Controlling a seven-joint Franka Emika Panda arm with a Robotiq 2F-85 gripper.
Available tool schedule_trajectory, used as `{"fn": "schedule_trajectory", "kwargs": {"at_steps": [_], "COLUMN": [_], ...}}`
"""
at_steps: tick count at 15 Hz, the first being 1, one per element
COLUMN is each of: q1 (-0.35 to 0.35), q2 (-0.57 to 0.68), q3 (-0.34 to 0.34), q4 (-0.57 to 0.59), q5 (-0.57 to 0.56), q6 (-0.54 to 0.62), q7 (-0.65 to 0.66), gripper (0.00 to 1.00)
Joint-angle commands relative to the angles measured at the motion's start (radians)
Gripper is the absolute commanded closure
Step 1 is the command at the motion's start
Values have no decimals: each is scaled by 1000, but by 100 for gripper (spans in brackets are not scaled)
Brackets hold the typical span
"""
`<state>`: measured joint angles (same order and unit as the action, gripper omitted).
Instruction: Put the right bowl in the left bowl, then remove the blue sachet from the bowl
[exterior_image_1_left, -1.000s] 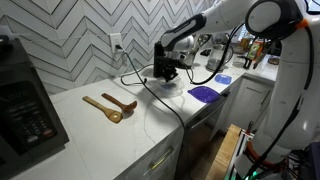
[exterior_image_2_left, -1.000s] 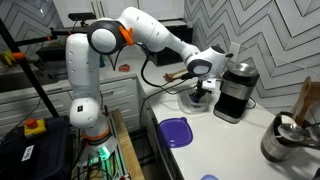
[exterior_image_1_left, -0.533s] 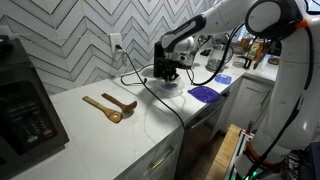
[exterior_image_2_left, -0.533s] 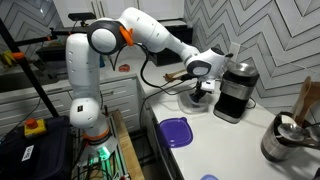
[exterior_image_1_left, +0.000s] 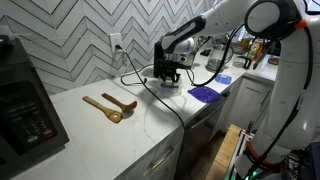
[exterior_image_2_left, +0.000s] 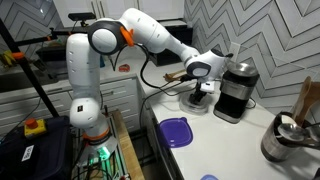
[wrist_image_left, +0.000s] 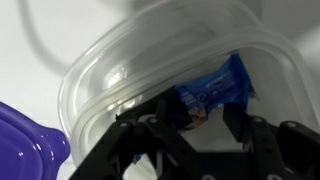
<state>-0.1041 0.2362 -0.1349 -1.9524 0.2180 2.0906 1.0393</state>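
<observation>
In the wrist view two clear plastic bowls (wrist_image_left: 110, 70) sit nested, their rims doubled. The blue sachet (wrist_image_left: 215, 85) lies inside them, flat against the bottom and towards the far side. My gripper (wrist_image_left: 200, 125) reaches down into the bowls with its black fingers (wrist_image_left: 160, 118) apart on either side of the sachet's near edge, and nothing is pinched between them. In both exterior views the gripper (exterior_image_1_left: 167, 74) (exterior_image_2_left: 203, 91) hangs straight down over the bowls (exterior_image_1_left: 168, 85) (exterior_image_2_left: 198, 102) on the white counter; the sachet is too small to make out there.
A purple lid (exterior_image_1_left: 205, 93) (exterior_image_2_left: 175, 131) (wrist_image_left: 25, 140) lies near the bowls, with a blue one (exterior_image_1_left: 222, 79) beyond it. Two wooden spoons (exterior_image_1_left: 110, 106) lie mid-counter. A coffee maker (exterior_image_2_left: 233, 90) stands close behind the bowls, a metal pot (exterior_image_2_left: 283, 140) farther along. Cables (exterior_image_1_left: 135, 75) trail over the counter.
The jaws have spread apart from shut. The arm stays in the same place over the bowls.
</observation>
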Motion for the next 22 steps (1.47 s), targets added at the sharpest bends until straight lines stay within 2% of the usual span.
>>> {"fn": "schedule_trajectory", "kwargs": {"at_steps": [1,4,5,22], "q1": [2,2,2,21], "q2": [6,2,-1,-154], "q3": [-9,-11,-11,2], "q4": [-30,-29,-29,2], "q5": [3,1,1,-114], "q6": [8,10,12,27], "q7": [9,14,14,8], "gripper": [71,95,99,99]}}
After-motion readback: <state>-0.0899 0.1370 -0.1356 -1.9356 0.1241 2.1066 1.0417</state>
